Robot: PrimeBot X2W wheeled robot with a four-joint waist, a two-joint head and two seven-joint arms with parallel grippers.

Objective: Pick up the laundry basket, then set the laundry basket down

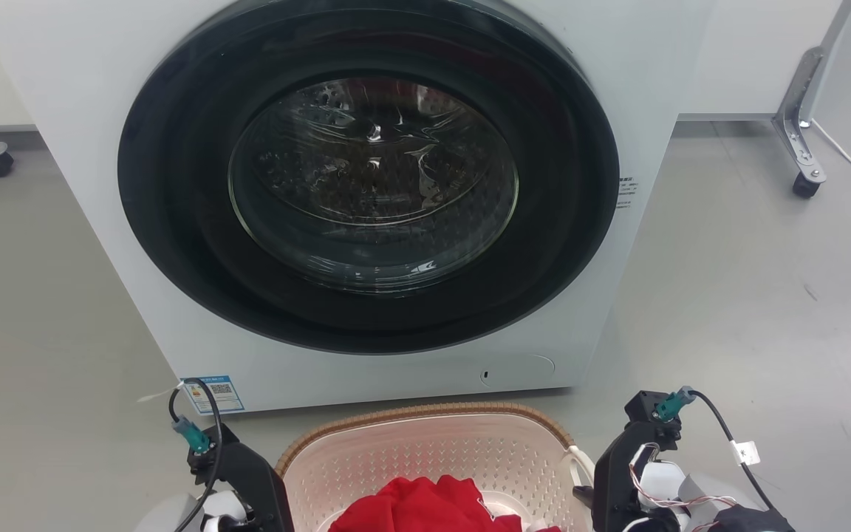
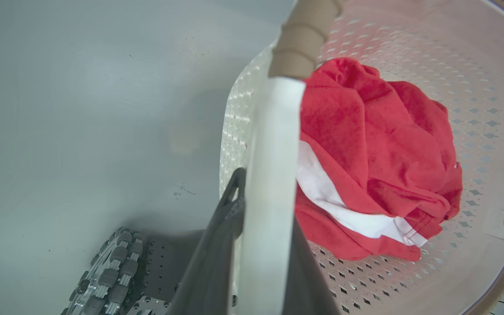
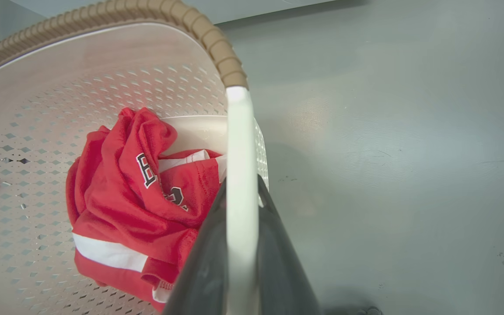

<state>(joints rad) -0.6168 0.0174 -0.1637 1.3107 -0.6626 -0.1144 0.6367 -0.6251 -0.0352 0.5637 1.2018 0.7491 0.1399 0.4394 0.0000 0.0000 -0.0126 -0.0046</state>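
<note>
Two white side handles (image 2: 274,131) of the cream-white perforated plastic laundry basket (image 1: 425,411) (red fabric garment (image 2: 365,153) inside) were clamped by the left gripper (image 2: 264,199) and right gripper (image 3: 242,188); grasp judged complete, set-down outstanding.

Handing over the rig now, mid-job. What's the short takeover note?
Left claw: shut on the laundry basket at its left white handle.
Right claw: shut on the right white handle.
The basket is in front of the closed washing machine, with a red jersey inside.
Done: both handles gripped. I cannot tell whether it is off the floor.
Left: lift if needed, set it down, release.
</note>
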